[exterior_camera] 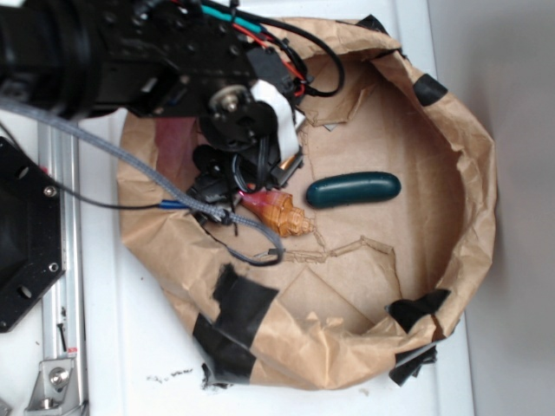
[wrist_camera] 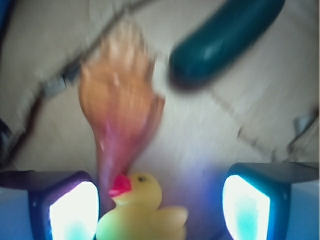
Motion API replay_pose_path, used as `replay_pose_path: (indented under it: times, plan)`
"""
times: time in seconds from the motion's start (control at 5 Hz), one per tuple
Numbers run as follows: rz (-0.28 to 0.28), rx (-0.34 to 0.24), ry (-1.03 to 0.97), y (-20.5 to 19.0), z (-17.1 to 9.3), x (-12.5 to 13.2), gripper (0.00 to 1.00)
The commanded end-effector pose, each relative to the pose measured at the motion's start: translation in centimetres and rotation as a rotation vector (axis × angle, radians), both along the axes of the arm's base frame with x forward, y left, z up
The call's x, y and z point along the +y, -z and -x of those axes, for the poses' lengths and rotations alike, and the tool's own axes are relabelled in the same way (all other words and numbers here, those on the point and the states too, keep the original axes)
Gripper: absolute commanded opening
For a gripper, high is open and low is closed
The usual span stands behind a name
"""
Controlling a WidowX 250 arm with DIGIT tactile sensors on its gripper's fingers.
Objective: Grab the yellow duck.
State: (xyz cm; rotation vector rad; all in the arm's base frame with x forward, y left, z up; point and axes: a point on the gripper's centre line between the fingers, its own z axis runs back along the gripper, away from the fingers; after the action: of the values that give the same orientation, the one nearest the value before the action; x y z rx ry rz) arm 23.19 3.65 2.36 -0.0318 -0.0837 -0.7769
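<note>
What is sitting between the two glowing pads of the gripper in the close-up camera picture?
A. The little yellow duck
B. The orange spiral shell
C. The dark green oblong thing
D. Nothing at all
A. In the wrist view the yellow duck lies between the gripper pads, nearer the left one and not clamped, while the shell and the dark green object lie farther ahead.

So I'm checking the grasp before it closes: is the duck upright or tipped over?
Upright. In the wrist view the yellow duck sits head up, beak toward the shell, between the open jaws of the gripper.
</note>
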Motion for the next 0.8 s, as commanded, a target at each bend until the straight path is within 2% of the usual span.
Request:
replay_pose_path:
  times: [0.0, 0.2, 0.4, 0.6]
  plan:
    - [-0.059, 0.015, 0.000, 0.8, 1.0, 2.5, 1.00]
    - [-0.061, 0.027, -0.037, 2.0, 1.8, 3.2, 1.00]
    - [-0.039, 0.030, -0.043, 1.7, 1.7, 3.1, 0.00]
    - [-0.001, 0.004, -0.082, 0.5, 1.3, 2.8, 0.00]
